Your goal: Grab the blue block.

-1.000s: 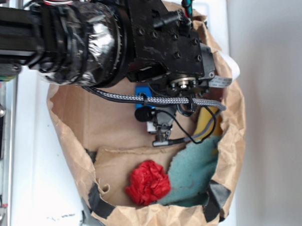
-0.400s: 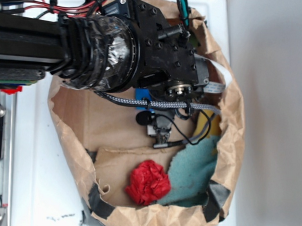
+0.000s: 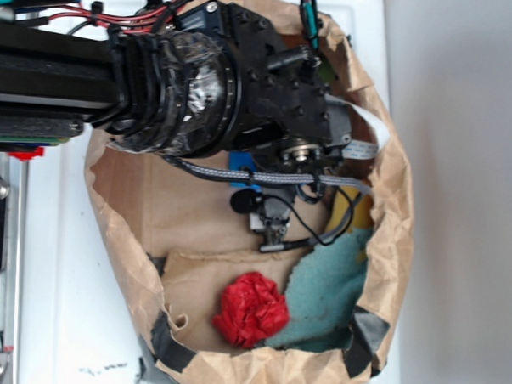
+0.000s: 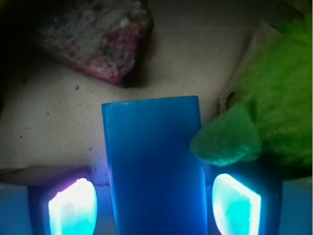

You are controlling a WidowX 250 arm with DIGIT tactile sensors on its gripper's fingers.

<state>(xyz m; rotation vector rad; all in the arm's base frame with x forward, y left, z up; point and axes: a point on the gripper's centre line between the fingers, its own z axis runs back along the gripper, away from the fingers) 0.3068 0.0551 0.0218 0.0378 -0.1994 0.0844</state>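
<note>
While the blue block (image 4: 154, 166) lies low at the wrist frame's centre, the fingers (image 4: 72, 205) stand apart either side, green plush (image 4: 266, 107) touching its right edge; no writing readable; arm nudged slightly since before

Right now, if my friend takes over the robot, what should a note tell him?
Tool: open, with one pad on each side of the blue block; neither pad visibly touches it.
Blue block: lying flat on the floor of the brown paper bag, beside a green plush and a pinkish-grey rock.
Done: tool lowered around the block.
Left: close the tool on the block and lift it.
</note>
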